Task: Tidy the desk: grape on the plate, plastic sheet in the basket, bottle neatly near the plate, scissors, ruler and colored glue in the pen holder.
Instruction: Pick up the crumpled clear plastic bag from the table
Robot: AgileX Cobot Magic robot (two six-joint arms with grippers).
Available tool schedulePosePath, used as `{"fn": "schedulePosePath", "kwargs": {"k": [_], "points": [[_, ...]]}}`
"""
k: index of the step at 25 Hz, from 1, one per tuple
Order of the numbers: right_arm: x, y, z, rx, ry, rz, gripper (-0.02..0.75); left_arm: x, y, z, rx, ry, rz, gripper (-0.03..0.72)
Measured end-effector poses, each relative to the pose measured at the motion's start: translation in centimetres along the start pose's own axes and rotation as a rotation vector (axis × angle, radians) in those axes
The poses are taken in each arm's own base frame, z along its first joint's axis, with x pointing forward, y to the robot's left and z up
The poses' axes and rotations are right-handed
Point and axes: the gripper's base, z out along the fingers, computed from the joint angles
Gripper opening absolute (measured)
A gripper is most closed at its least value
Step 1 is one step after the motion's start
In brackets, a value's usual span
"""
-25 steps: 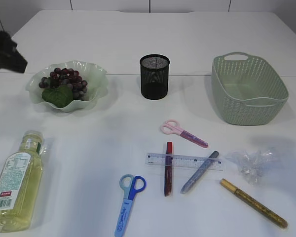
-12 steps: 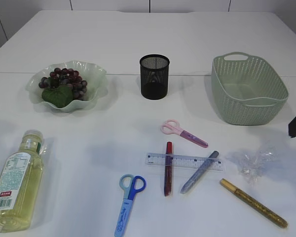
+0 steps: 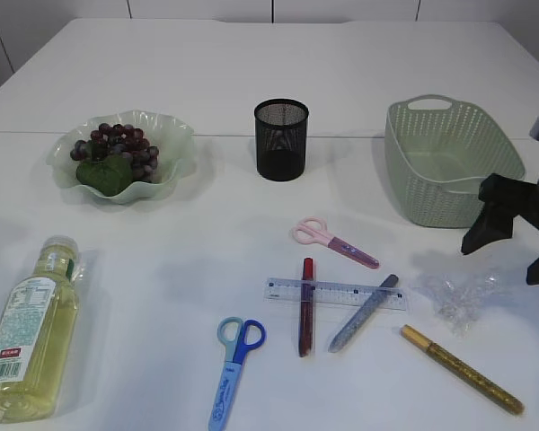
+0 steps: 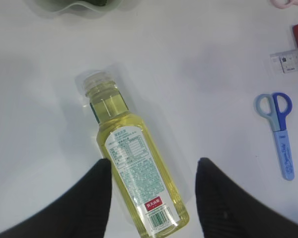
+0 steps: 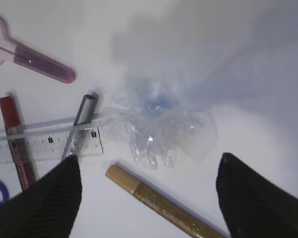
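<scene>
The grapes [image 3: 117,148] lie on the pale green plate [image 3: 175,135] at back left. The yellow bottle [image 3: 27,332] lies flat at front left, also in the left wrist view [image 4: 134,168]. My left gripper [image 4: 154,171] is open above it. The crumpled plastic sheet [image 3: 460,298] lies right of the clear ruler [image 3: 337,293]. My right gripper [image 3: 512,247] hangs open over the sheet [image 5: 161,126]. Pink scissors [image 3: 332,241], blue scissors [image 3: 234,359], and red [image 3: 306,305], silver [image 3: 364,312] and gold [image 3: 463,370] glue pens lie in front of the black mesh pen holder [image 3: 281,139].
The green woven basket [image 3: 449,162] stands at back right, just behind my right arm. The red and silver glue pens cross the ruler. The table's front edge is close in front of the bottle and blue scissors.
My right arm has come in from the right edge and now hangs over the plastic sheet. My left arm has drawn back from near the plate.
</scene>
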Motion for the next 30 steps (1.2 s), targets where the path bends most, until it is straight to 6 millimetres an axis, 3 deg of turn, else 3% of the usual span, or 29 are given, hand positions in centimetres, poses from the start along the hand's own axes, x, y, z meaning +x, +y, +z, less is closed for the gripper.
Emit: {"fn": "schedulePosePath", "kwargs": {"k": [8, 16, 22, 30], "points": [[-0.8, -0.7, 2.8, 0.017, 0.016, 0.033, 0.658, 0.0, 0.0, 0.0, 0.000, -0.001, 0.000, 0.396], [-1.4, -1.0, 3.7, 0.028, -0.025, 0.041, 0.659, 0.0, 0.0, 0.0, 0.000, -0.001, 0.000, 0.396], [-1.2, -1.6, 5.6, 0.046, 0.031, 0.064, 0.659, 0.0, 0.0, 0.0, 0.000, -0.001, 0.000, 0.395], [-1.2, -1.6, 7.1, -0.002, 0.062, 0.178, 0.639, -0.1, 0.0, 0.0, -0.003, -0.018, 0.000, 0.391]]}}
